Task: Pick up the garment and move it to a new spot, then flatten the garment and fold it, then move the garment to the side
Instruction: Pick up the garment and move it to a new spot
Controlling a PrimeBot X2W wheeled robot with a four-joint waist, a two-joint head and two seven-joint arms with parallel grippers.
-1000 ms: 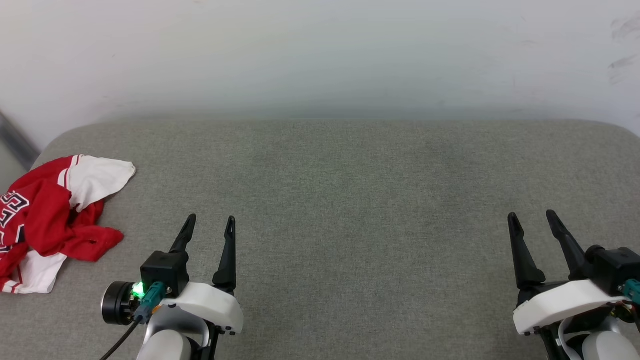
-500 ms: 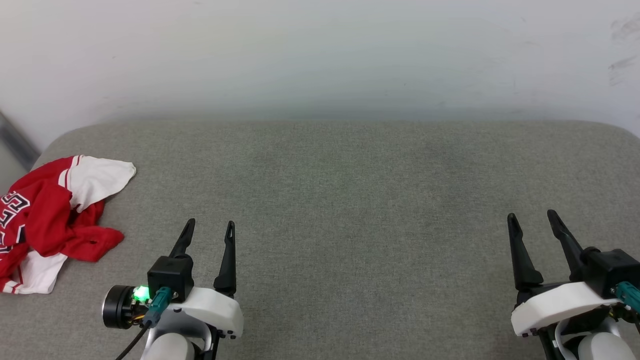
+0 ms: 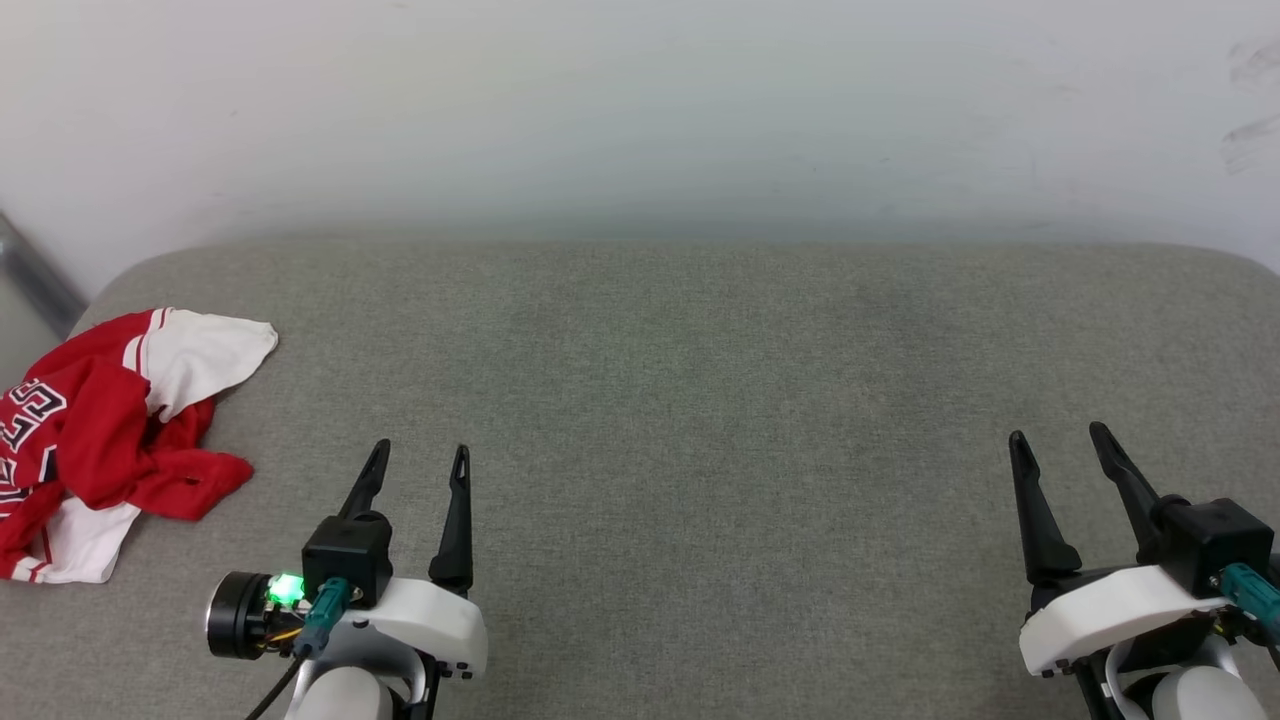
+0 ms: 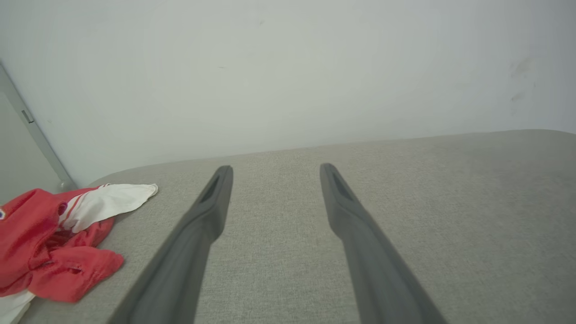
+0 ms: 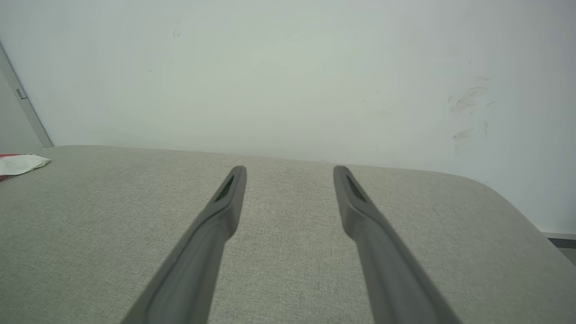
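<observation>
The garment (image 3: 110, 430), a red shirt with white sleeves and black white-edged lettering, lies crumpled at the far left of the grey padded surface (image 3: 700, 400), partly cut off by the head view's left edge. In the left wrist view the garment (image 4: 54, 238) sits at the lower left, with a white sleeve reaching toward the wall. My left gripper (image 3: 420, 452) stands open and empty to the garment's right, apart from it. Far over at the lower right, my right gripper (image 3: 1058, 438) is open and empty too. A bit of the white sleeve (image 5: 20, 164) shows at the right wrist view's left edge.
A white wall (image 3: 640, 110) rises right behind the surface, with scuff marks at its right. A grey frame strip (image 3: 35, 270) runs down at the far left. The surface's rounded right corner (image 5: 504, 198) drops away in the right wrist view.
Both grippers have drawn back slightly toward the head view's lower edge, still open. The garment looks shifted a little to the right and up, as from a small camera move.
</observation>
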